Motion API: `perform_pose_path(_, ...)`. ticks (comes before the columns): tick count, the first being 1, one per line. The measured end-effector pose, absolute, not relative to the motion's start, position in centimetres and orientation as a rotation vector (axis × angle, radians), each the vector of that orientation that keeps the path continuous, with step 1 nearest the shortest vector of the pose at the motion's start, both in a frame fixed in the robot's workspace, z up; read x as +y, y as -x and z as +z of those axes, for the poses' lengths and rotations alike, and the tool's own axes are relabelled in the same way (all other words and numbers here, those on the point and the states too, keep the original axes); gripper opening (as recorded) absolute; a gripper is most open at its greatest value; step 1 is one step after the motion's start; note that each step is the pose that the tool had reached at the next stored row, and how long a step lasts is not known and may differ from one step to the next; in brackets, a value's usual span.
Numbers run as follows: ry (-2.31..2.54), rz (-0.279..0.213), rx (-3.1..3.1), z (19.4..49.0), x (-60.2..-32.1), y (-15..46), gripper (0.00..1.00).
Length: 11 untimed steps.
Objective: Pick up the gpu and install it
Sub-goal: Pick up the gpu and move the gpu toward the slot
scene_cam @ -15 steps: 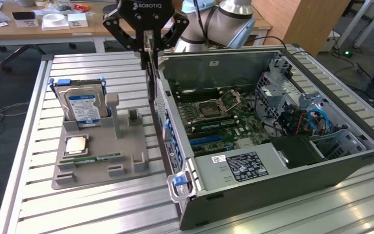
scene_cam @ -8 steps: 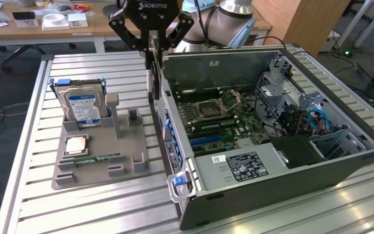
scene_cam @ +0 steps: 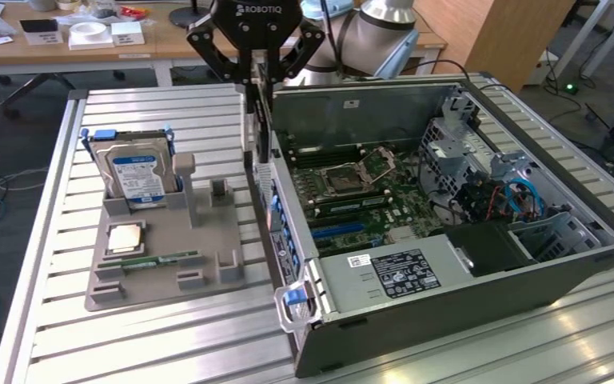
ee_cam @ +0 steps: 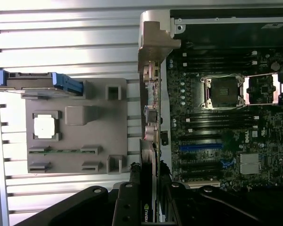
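The gpu (scene_cam: 257, 120) hangs edge-on from my gripper (scene_cam: 256, 78), a slim dark card dropping along the open computer case's wall on the exterior view's left. My gripper is shut on its upper edge. In the wrist view the gpu (ee_cam: 151, 122) runs as a thin strip away from my gripper (ee_cam: 150, 188), and its silver end bracket (ee_cam: 154, 40) is at the far end. The card sits over the boundary between the grey holder (ee_cam: 75, 165) and the motherboard (ee_cam: 226, 141), beside the blue slot (ee_cam: 200, 147). One black finger (ee_cam: 132, 188) presses each face.
The open computer case (scene_cam: 446, 272) lies on the slatted metal table (scene_cam: 125, 344). The grey holder (scene_cam: 169, 268) carries an upright hard drive (scene_cam: 137, 172), a square processor chip (scene_cam: 125, 236) and a narrow green memory stick (scene_cam: 163, 258). A desk with boxes stands behind.
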State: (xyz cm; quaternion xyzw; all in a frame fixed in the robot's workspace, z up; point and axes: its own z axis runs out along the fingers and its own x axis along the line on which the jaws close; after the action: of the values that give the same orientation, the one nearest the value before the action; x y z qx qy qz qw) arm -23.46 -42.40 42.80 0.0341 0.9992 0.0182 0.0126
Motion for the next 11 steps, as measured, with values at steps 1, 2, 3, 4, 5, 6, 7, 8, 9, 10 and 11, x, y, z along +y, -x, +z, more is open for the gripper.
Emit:
perform_pose_path(1, -0.106, 0.057, 3.114, 42.8, -42.4, 23.37, 0.26)
perform_pose_path(2, -0.106, 0.057, 3.114, 42.8, -42.4, 23.29, 0.26)
perform_pose_path(3, -0.106, 0.057, 3.114, 42.81, -42.4, 23.2, 0.26)
perform_pose_path(4, -0.106, 0.057, 3.114, 42.8, -42.4, 23.11, 0.26)
perform_pose_path(5, -0.106, 0.057, 3.114, 42.8, -42.4, 23.03, 0.26)
perform_pose_path(6, -0.105, 0.057, 3.114, 42.8, -42.4, 22.95, 0.26)
perform_pose_path(7, -0.105, 0.057, 3.114, 42.8, -42.4, 22.87, 0.26)
perform_pose_path(8, -0.105, 0.057, 3.114, 42.8, -42.4, 22.79, 0.26)
perform_pose_path(9, -0.105, 0.057, 3.114, 42.8, -42.4, 22.71, 0.26)
perform_pose_path(10, -0.105, 0.057, 3.114, 42.8, -42.4, 22.62, 0.26)
perform_pose_path(11, -0.105, 0.057, 3.114, 42.8, -42.4, 22.52, 0.26)
